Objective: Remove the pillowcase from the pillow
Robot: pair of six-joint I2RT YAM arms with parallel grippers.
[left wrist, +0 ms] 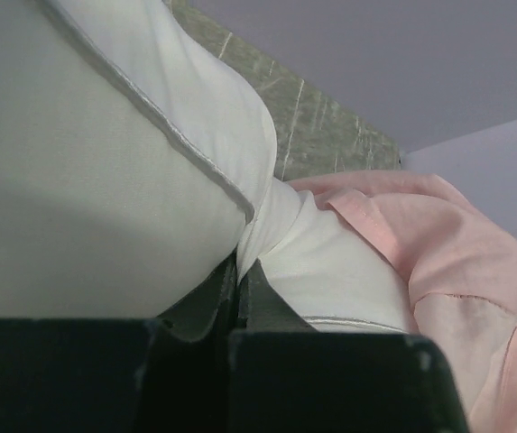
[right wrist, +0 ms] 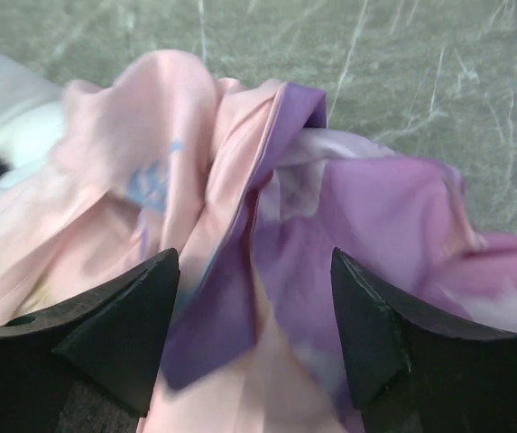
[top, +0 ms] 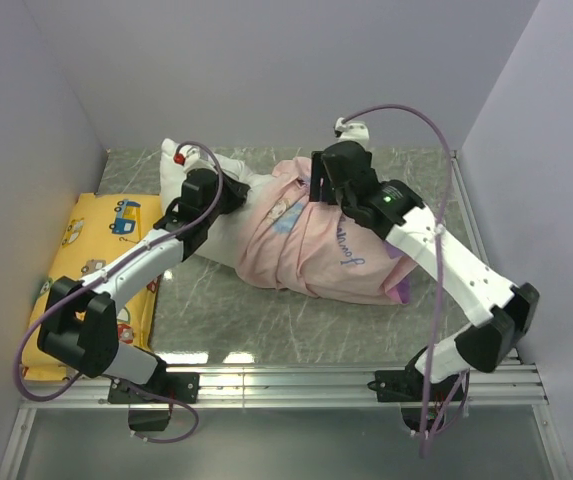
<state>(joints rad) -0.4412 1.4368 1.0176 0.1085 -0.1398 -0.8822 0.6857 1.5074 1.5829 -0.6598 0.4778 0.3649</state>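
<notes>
The white pillow lies across the middle of the table, its left end bare. The pillowcase, pale pink side out, is bunched over its right part. My left gripper is shut on a pinch of the pillow's white fabric; the fingertips meet on a fold, with the pink pillowcase just to the right. My right gripper is open at the pillowcase's far edge. In the right wrist view it straddles a rumpled fold of the pillowcase, purple print showing, without closing on it.
A yellow pillow with cartoon vehicles lies along the left wall. Grey walls close in the marbled table on the left, back and right. A metal rail runs along the near edge by the arm bases.
</notes>
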